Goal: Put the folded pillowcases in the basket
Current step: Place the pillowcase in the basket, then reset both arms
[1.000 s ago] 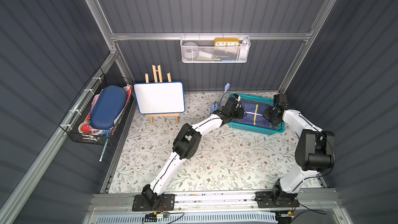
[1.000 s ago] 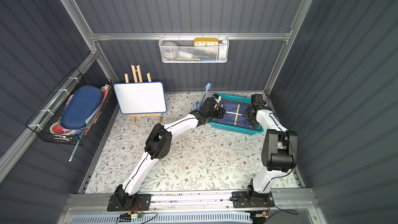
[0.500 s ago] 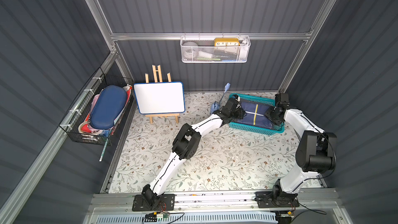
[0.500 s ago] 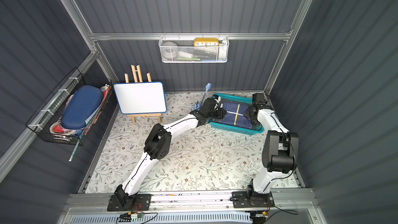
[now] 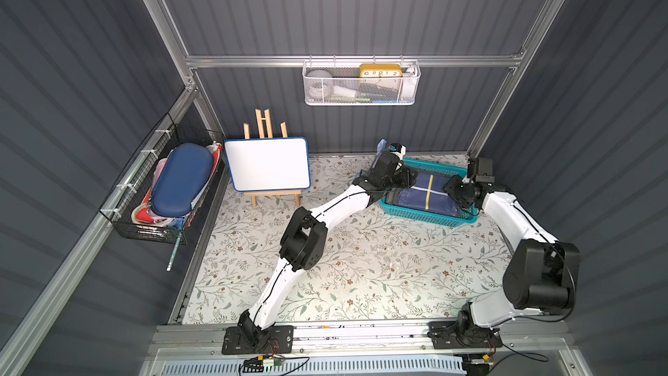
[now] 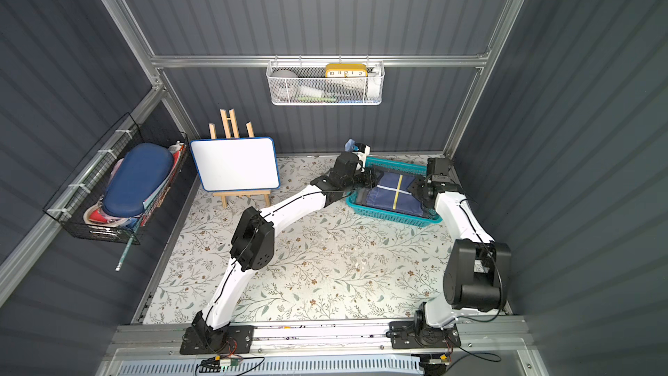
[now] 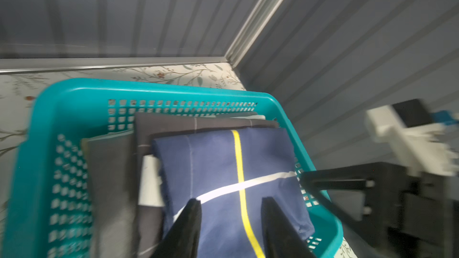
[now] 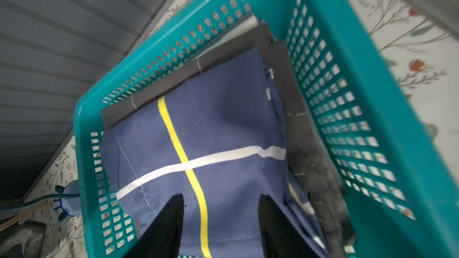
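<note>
- The left arm [image 5: 327,211] stretches long and low from the front rail [image 5: 361,334]. Its black elbow joint is raised over the tabletop [image 5: 361,265], and the white forearm runs up to the basket [image 5: 426,219] at the short end facing the whiteboard [image 5: 267,164].
- The left gripper [image 7: 231,202] hangs over that end of the basket. In the left wrist view its two black fingers [image 7: 186,227] stand apart, released, with nothing pinched between them.
- The right arm [image 5: 513,218] is folded sharply. A bulky black joint sits high, well apart from the basket, and the white link slopes down to the basket's opposite short end.
- The right gripper [image 8: 221,201] points down into the basket. Its tapered black fingers [image 8: 166,227] are likewise spread and let go, with the cloth lying loose beneath the gap.
- The pillowcase [image 5: 428,197] lies inside the basket, flat and folded to a rectangle, on top of the pile and between the two grippers.
- It is navy fabric with a fine weave, crossed by one yellow stripe and one white stripe, with pale stitching along a hem.
- Beneath it in the basket lie grey cloths [image 7: 111,170], matte and square-edged, marked with thin pale lines.
- The basket is teal moulded plastic, rectangular with rounded corners, a smooth flared rim and walls pierced by rows of small square holes.
- The tabletop around the basket is pale, printed with sprigs and small flowers.
</note>
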Controlling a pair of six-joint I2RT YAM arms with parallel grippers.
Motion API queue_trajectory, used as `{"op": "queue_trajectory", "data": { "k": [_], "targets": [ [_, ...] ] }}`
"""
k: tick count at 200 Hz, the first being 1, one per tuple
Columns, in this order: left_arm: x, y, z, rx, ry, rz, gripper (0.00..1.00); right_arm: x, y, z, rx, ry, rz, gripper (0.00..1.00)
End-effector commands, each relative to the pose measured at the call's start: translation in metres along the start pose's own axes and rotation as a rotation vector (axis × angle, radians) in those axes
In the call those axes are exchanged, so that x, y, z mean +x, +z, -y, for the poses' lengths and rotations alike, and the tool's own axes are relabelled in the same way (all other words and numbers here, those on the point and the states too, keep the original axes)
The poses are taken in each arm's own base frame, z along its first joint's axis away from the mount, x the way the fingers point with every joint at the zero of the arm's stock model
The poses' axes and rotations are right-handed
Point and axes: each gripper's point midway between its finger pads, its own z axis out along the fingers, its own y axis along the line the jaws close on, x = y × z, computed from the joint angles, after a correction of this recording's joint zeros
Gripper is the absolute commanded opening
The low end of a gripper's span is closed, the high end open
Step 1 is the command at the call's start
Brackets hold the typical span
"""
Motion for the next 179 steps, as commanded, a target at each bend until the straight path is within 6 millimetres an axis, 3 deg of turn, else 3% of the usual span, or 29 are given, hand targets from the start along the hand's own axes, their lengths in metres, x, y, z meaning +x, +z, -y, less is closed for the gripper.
{"op": "queue_trajectory", "data": {
  "k": [1,42,75,130,179],
  "targets": [
    [0.034,0.021,0.005,0.071,0.001,-0.092,0.44,0.007,0.013,0.004,-0.001,0.049,-0.042,0.52],
    [0.079,0.042,-0.015,0.065,-0.053,-0.212,0.44,0.011,0.027,0.038,0.08,0.124,-0.054,0.48],
    [0.085,0.04,-0.045,-0.035,-0.082,-0.216,0.44,0.005,0.022,0.043,0.083,0.136,-0.029,0.48],
    [0.037,0.014,-0.039,-0.108,-0.007,-0.098,0.47,-0.001,0.013,0.043,0.07,0.144,-0.028,0.48],
    [-0.012,-0.054,-0.011,-0.12,0.054,0.059,0.56,-0.005,-0.03,0.016,-0.023,0.078,0.028,0.51]
  ]
}}
